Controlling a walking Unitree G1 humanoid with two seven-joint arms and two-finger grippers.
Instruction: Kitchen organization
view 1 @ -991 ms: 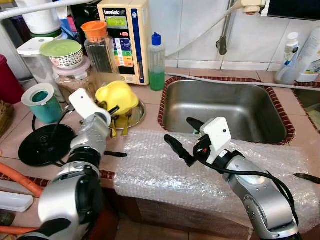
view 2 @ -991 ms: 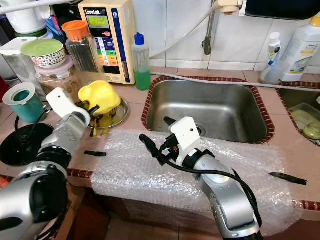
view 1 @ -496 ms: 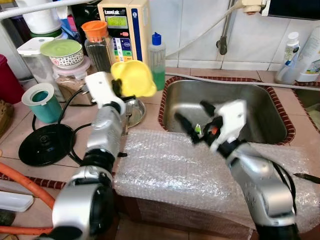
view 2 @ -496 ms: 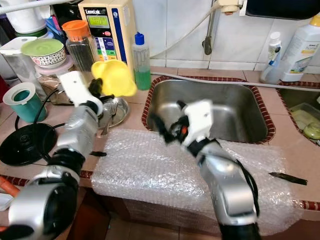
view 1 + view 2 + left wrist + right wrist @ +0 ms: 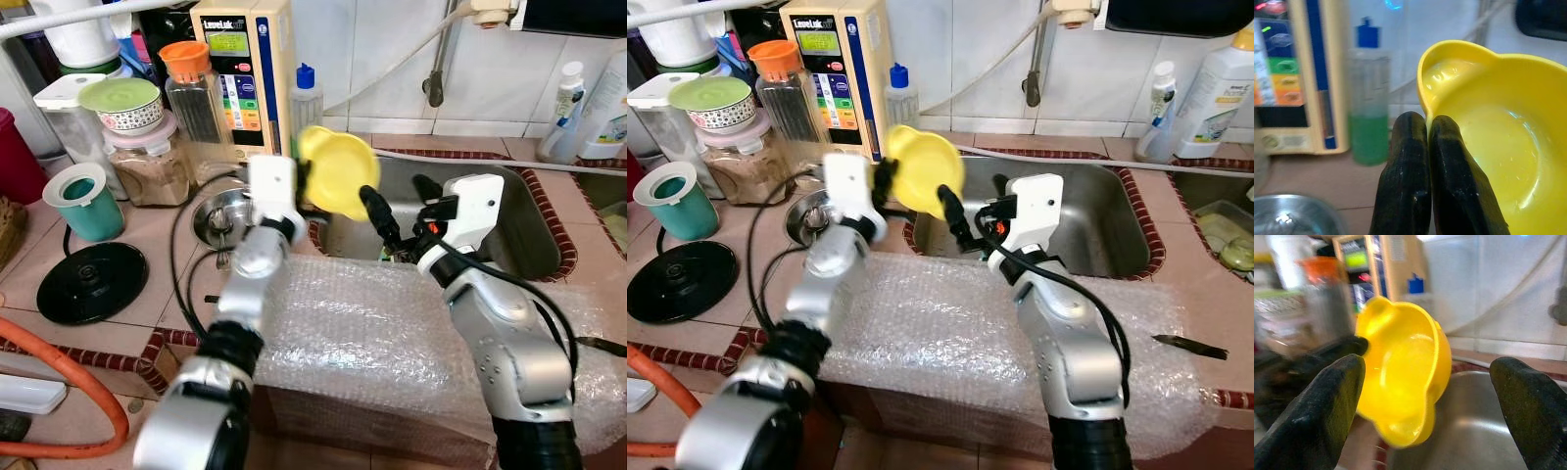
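A tiled kitchen counter (image 5: 147, 230) is seen, with a steel sink (image 5: 509, 220) set into it and a sheet of bubble wrap (image 5: 392, 338) spread over its front edge, probably laid there as a soft place for items. Along the back wall a water ioniser (image 5: 245, 69), 1 jar with an orange lid (image 5: 191, 88) and a bottle of green liquid (image 5: 307, 98) are kept out of the working space. A small steel dish (image 5: 217, 211) with cutlery in it sits on the counter left of the sink, and a teal cup (image 5: 83, 201) stands further left beside a black round base (image 5: 93, 282).

A yellow bowl (image 5: 921, 171) is held in the air above the sink's left rim, tilted on edge. It is pinched at its rim by the left gripper (image 5: 1425, 142), whose 2 fingers are closed tightly on the thin wall; such a rim grip leaves the bowl's body free to be taken.

The right gripper (image 5: 1425, 377) is placed just beside the bowl, its jaws spread wide and facing it. A handover between the 2 arms is judged to be in preparation; the bowl is not yet touched by the right fingers (image 5: 1334, 401).
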